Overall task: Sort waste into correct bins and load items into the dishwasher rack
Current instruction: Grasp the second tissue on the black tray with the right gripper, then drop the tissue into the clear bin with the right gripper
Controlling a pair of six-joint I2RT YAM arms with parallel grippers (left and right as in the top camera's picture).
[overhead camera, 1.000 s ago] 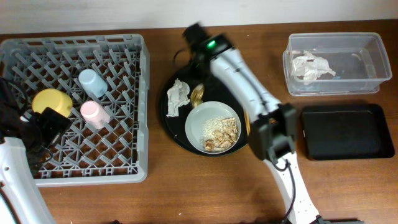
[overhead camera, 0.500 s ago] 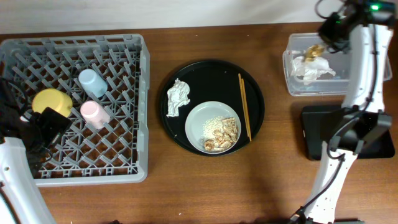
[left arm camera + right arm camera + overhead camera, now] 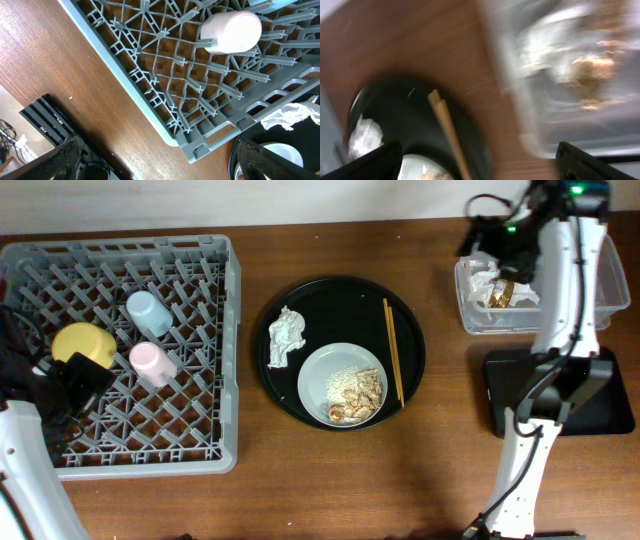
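The grey dishwasher rack (image 3: 232, 330) holds a light blue cup (image 3: 148, 313), a pink cup (image 3: 153, 363) and a yellow bowl (image 3: 83, 345). On the plate (image 3: 325, 370) lie rice and fried pieces (image 3: 358, 392), with the chopsticks (image 3: 393, 365) beside it. A white wrapper (image 3: 287, 336) rests left of them. My right gripper (image 3: 497, 252) hangs open over the clear tub (image 3: 480, 320), where a gold-brown wrapper (image 3: 505, 294) and a white one (image 3: 486, 278) lie. My left gripper (image 3: 160, 167) stands open and empty over the rack; the pink cup (image 3: 232, 32) shows beyond.
The plate, chopsticks and white wrapper sit on a large round black tray (image 3: 345, 305). A shallow black rectangular tray (image 3: 615, 405) lies below the tub, partly behind my right arm. The right wrist view is blurred; it shows the chopsticks (image 3: 447, 130) and tub (image 3: 560, 75).
My right arm swung from the round tray to the clear tub with the gold-brown wrapper, then opened; the wrapper now lies in the tub. The left arm has not moved.
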